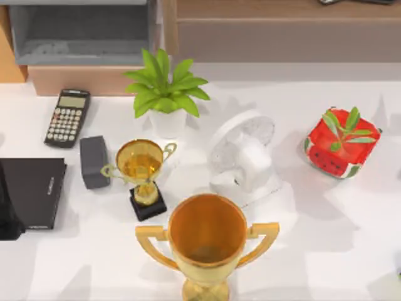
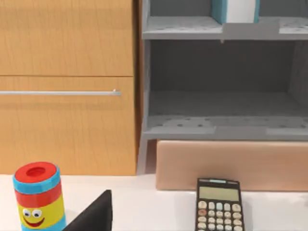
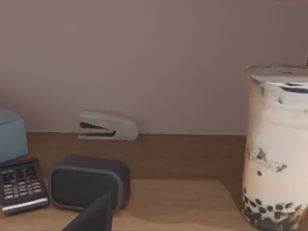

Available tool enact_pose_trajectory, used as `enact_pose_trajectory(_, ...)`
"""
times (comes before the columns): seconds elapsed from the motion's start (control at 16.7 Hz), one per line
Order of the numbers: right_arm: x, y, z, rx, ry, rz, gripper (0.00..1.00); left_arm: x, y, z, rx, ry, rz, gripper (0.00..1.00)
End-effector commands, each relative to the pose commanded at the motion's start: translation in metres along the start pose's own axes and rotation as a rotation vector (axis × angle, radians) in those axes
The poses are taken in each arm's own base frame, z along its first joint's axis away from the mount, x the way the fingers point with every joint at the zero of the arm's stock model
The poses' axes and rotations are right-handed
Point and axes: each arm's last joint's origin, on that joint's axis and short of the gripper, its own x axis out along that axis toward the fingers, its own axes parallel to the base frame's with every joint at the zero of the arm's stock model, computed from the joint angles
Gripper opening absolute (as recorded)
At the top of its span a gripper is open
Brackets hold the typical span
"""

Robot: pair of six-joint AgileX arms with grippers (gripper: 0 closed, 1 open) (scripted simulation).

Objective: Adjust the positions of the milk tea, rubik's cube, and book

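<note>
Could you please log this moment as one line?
milk tea: upright on wooden surface | book: on table | calculator: on table

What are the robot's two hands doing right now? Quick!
Left gripper: near the black calculator; open or shut cannot be told.
Right gripper: near the creamy milk tea cup with dark pearls; cannot be told.

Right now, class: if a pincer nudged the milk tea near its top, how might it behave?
The milk tea stands tall and upright, so a high push would likely tip it. It looks nearly full, probably heavy for its size. Its smooth wall may slip in a grip.
</note>
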Motion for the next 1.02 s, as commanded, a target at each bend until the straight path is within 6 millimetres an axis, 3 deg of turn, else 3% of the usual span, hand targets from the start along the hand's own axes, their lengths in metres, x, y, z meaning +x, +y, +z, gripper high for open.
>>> enact_pose_trajectory(0.24, 0.076, -0.038, -0.018, 0.002, 0.02, -0.001, 1.0, 0.0, 0.0, 0.0, 0.0, 0.0, 0.0, 1.0)
enact_pose_trajectory(0.48, 0.127, -0.073, -0.056, 0.009, 0.038, -0.002, 1.0, 0.0, 0.0, 0.0, 0.0, 0.0, 0.0, 1.0)
enact_pose_trajectory(0.72, 0.147, -0.091, -0.077, 0.009, 0.037, -0.002, 1.0, 0.0, 0.0, 0.0, 0.0, 0.0, 0.0, 1.0)
enact_pose_trajectory(1.02, 0.148, -0.09, -0.079, 0.011, 0.041, 0.002, 1.0, 0.0, 0.0, 0.0, 0.0, 0.0, 0.0, 1.0)
